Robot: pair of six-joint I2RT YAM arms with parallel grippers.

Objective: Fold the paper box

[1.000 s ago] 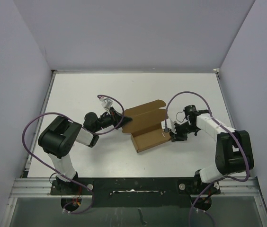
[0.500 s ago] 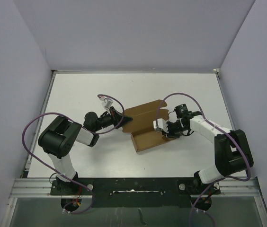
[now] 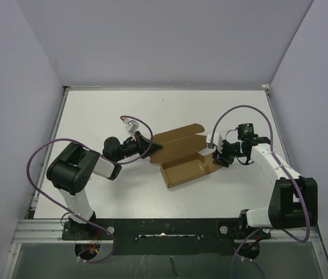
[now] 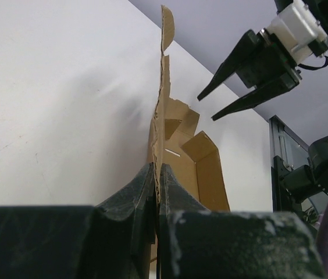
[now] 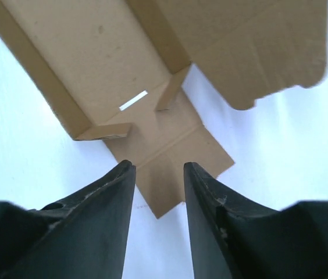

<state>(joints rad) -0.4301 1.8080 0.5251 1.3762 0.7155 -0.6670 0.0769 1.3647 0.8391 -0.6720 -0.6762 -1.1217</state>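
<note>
The paper box (image 3: 181,154) is a brown die-cut cardboard sheet, partly folded, lying mid-table. My left gripper (image 3: 148,148) is shut on its left flap; in the left wrist view the fingers (image 4: 175,197) pinch the flap's thin edge (image 4: 163,99), which stands upright. My right gripper (image 3: 216,156) is open and empty, hovering just off the box's right end. In the right wrist view its fingers (image 5: 109,192) frame the small end flap (image 5: 170,163) lying flat below, apart from it. The right gripper also shows in the left wrist view (image 4: 213,104).
The white table (image 3: 94,110) is ringed by pale walls. The left arm's cable (image 3: 130,123) loops beside the box. A metal rail (image 3: 164,228) runs along the near edge by the arm bases.
My right gripper has risen at the box's right end. The left gripper and the box have stayed put.
</note>
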